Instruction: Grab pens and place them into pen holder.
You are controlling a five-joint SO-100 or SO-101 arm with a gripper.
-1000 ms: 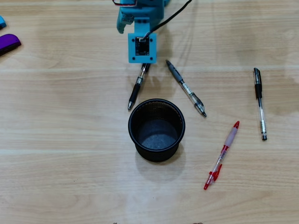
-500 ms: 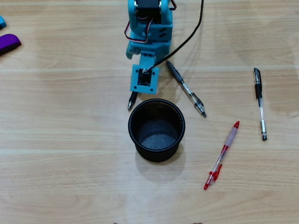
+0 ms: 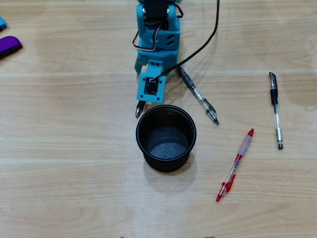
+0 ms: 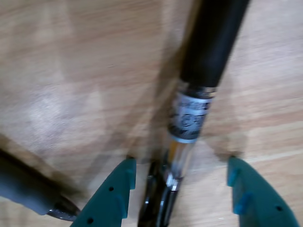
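In the wrist view my gripper (image 4: 182, 165) is open, its two teal fingertips (image 4: 118, 189) on either side of a pen (image 4: 194, 109) with a black grip and clear barrel that lies on the wood table. In the overhead view the blue arm (image 3: 156, 44) points down at the black mesh pen holder (image 3: 166, 139). There its fingers are hidden under the wrist block, and only that pen's tip (image 3: 138, 110) sticks out just above the holder's rim. A second black-and-clear pen (image 3: 198, 95) lies right of the arm. A red pen (image 3: 235, 166) and another black pen (image 3: 275, 109) lie further right.
A dark pen end (image 4: 28, 189) shows at the lower left of the wrist view. A purple object (image 3: 10, 45) and a small blue one (image 3: 2, 23) sit at the overhead view's left edge. A black cable (image 3: 210, 34) runs from the arm.
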